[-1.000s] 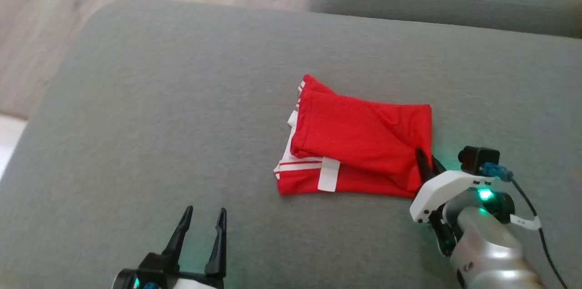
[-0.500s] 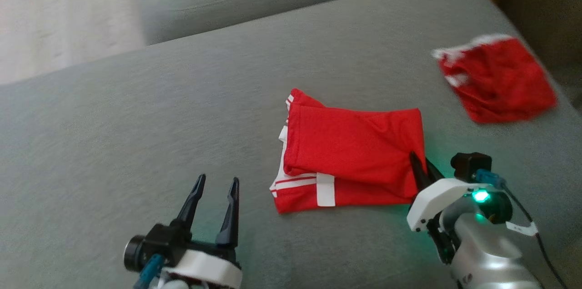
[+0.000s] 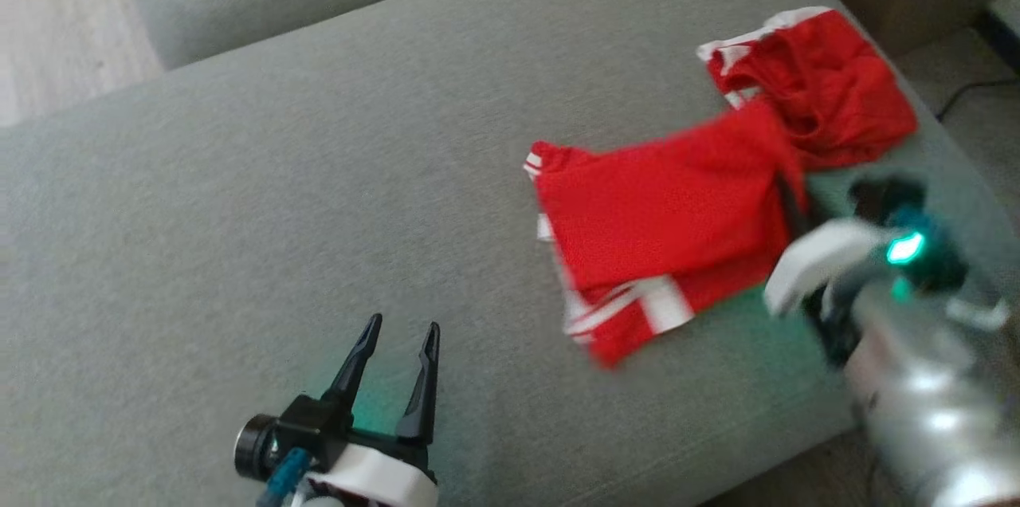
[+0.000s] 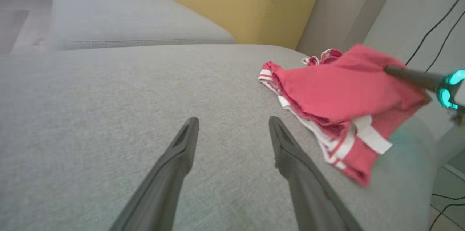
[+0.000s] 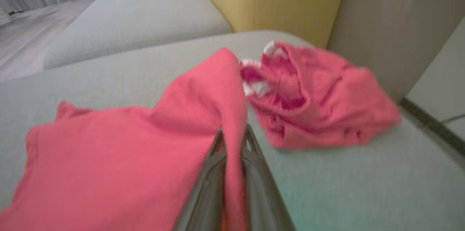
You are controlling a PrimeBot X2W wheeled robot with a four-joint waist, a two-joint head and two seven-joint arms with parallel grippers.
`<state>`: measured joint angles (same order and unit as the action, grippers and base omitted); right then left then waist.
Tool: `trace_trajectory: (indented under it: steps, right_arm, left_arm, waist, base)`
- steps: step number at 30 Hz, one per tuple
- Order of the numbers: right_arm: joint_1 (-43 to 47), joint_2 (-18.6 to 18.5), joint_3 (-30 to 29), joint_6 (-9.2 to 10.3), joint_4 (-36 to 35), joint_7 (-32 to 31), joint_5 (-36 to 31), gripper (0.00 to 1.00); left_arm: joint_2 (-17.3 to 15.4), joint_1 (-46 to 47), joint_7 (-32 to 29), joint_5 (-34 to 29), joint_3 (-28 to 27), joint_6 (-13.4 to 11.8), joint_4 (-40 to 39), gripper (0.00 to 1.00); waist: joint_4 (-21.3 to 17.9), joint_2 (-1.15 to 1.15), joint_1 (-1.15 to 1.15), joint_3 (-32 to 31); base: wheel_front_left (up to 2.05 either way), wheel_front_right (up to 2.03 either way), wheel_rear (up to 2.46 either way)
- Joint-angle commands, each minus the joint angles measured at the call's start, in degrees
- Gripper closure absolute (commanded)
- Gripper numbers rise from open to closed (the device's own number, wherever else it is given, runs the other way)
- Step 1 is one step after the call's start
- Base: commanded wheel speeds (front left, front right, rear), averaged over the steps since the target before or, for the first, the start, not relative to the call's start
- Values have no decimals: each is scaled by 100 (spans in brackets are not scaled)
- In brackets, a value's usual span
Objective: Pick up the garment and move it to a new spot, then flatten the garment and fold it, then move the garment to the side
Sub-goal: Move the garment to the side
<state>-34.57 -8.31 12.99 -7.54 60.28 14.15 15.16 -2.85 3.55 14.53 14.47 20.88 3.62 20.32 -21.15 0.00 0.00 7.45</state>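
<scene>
While the right arm [image 3: 916, 379] extends from near right, jaws clamped on the red garment's [image 3: 661, 220] lifted right edge, the left arm [image 3: 358, 475] hovers near, jaws apart.

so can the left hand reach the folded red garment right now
Probably yes: the left hand is open, with only bare cushion between it and the folded garment; the right hand grips its far edge.
</scene>
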Motion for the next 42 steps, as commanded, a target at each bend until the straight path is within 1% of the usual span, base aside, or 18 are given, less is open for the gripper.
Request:
trace_trajectory:
  steps: [1,4,6,11,12,13,14,15,17,20,22,25,26,27,30,32,37,42]
  right_arm:
    - [-474,-133,45,5,-102,81,-69,100]
    - [-949,-463,-142,5,209,21,-263,100]
    - [-1248,-789,-400,5,491,-12,-445,100]
    - [-1778,-1572,-1324,5,1065,1,-951,100]
    - [-1817,-1688,-1491,5,1123,2,-1085,81]
    - [-1846,-1808,-1686,5,1164,5,-1213,25]
    - [-1846,-1808,-1686,5,1164,5,-1213,25]
    - [-1867,-1908,-1900,5,1192,10,-1332,0]
    - [-1872,-2000,-2275,5,1210,29,-1581,0]
    - [-1791,-1889,-2702,5,1069,63,-1923,0]
    - [-1672,-1691,-2909,5,887,77,-2090,0]
    - [-1397,-1261,-3049,5,286,82,-2231,0]
    - [-1270,-1103,-2995,5,85,83,-2253,0]
    - [-1000,-759,-2868,5,-406,83,-2169,0]
    - [-535,-292,-2455,5,-1105,84,-1898,0]
    - [-204,-67,-2110,5,-1556,84,-1684,0]
    - [668,270,-1434,5,-2424,85,-1207,0]
    - [1466,462,-1132,5,-2804,85,-968,0]
  left_arm:
    - [-3,236,47,-63,-106,35,-121,0]
    - [-3,269,47,-130,-119,66,-52,0]
    - [-3,314,47,-184,-131,94,1,0]
    - [-3,381,47,-284,-211,133,53,0]
    - [-3,388,47,-298,-223,142,54,0]
    - [-3,392,47,-312,-236,150,62,0]
    - [-3,392,47,-312,-236,150,62,0]
    - [-3,394,47,-317,-271,147,64,0]
    - [-3,395,47,-322,-352,138,54,0]
    - [-3,375,47,-321,-466,116,46,0]
    - [-3,345,47,-313,-554,96,30,0]
    - [-3,282,47,-302,-694,46,-5,0]
    - [-3,255,47,-298,-742,32,-14,0]
    - [-3,196,47,-305,-847,2,-29,0]
    - [-3,105,47,-321,-1035,-59,-58,0]
    - [-3,62,47,-340,-1166,-99,-74,0]
    - [-3,-36,47,-426,-1457,-206,-118,0]
    - [-3,-140,47,-424,-1653,-306,-120,0]
  waist:
    - [223,0,0,148]
    - [454,0,0,232]
    - [622,0,0,283]
    - [965,0,0,332]
    - [1013,0,0,339]
    - [1053,0,0,345]
    - [1053,0,0,345]
    - [1084,0,0,346]
    - [1122,0,0,336]
    - [1141,0,0,273]
    - [1141,0,0,210]
    - [1150,0,0,100]
    - [1162,0,0,60]
    - [1198,0,0,-18]
    - [1276,0,0,-116]
    - [1353,0,0,-160]
    - [1588,0,0,-279]
    - [1816,0,0,-379]
  base:
    - [0,0,0]
    - [0,0,0]
    - [0,0,0]
    - [0,0,0]
    - [0,0,0]
    - [0,0,0]
    - [0,0,0]
    - [0,0,0]
    - [0,0,0]
    - [0,0,0]
    - [0,0,0]
    - [0,0,0]
    - [0,0,0]
    - [0,0,0]
    - [0,0,0]
    - [0,0,0]
    - [0,0,0]
    - [0,0,0]
